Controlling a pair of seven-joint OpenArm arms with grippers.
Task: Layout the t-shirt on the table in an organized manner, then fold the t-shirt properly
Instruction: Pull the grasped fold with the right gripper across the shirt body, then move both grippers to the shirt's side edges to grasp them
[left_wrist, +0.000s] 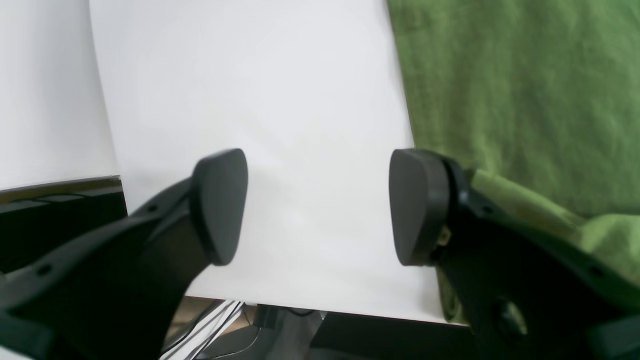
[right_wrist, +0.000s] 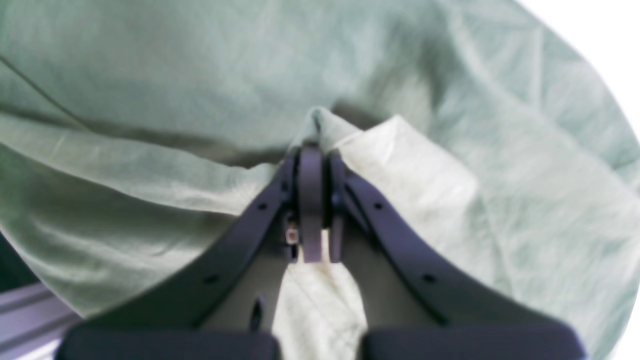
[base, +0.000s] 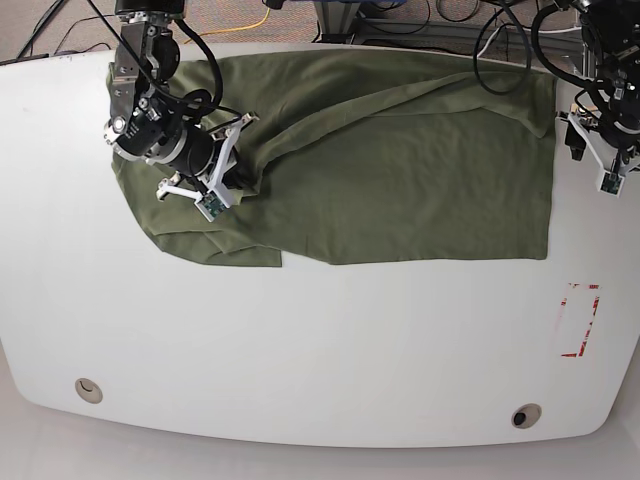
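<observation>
Base view from above has the t-shirt (base: 400, 170) spread across the far half of the table (base: 300, 350), an olive-green sheet of soft matte cotton. Its long near edge runs fairly straight, while a raised diagonal ridge crosses the cloth from the upper right toward the bunched, rumpled end at the view's left. That end is heaped in loose folds and rounds off unevenly. The table is smooth, glossy white with rounded corners, a round grommet (base: 88, 389) near one front corner and another grommet (base: 524, 415) near the other, plus a red tape outline (base: 580, 320) on the right. The right gripper (base: 235, 180) sits in the crumpled end, and its wrist camera shows the dark fingers pressed together on a pinched peak of fabric (right_wrist: 320, 125), the cloth there looking pale and finely creased. The left gripper (base: 590, 150) hangs beside the shirt's opposite short edge; from its own camera the two rounded black pads (left_wrist: 220, 205) stand wide apart over bare white tabletop, holding nothing, with the woven green cloth (left_wrist: 525, 100) just beside one pad.
</observation>
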